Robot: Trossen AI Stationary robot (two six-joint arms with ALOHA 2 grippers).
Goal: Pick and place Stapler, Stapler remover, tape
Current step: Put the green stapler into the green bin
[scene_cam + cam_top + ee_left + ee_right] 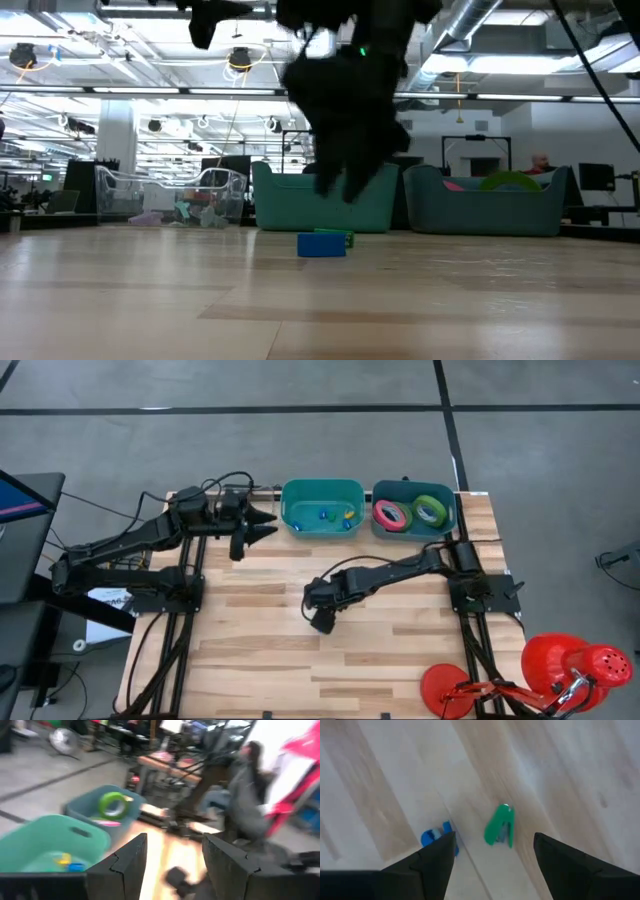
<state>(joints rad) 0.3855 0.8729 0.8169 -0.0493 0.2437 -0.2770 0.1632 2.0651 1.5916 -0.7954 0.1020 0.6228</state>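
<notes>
My right gripper (490, 852) hangs over the middle of the wooden counter (400, 650), fingers (432, 860) spread wide with nothing between them. Below, in the right wrist view, a small green stapler (499, 826) lies on the wood in the gap between the fingers, and a small blue piece (437, 836), perhaps the stapler remover, sits near it, partly behind one finger. In the low view both show as a blue block (321, 244) with green (346, 238) just behind it, near the centre of the frame, in front of the teal bin (322, 200).

My left gripper (262, 525) waits at the upper left of the high view, beside the teal bin (322, 507), fingers (125, 865) apart and empty.

The tape is in the grey-blue bin (413, 520) at upper right: a pink roll (391, 514) and a green roll (431, 510) side by side.
</notes>
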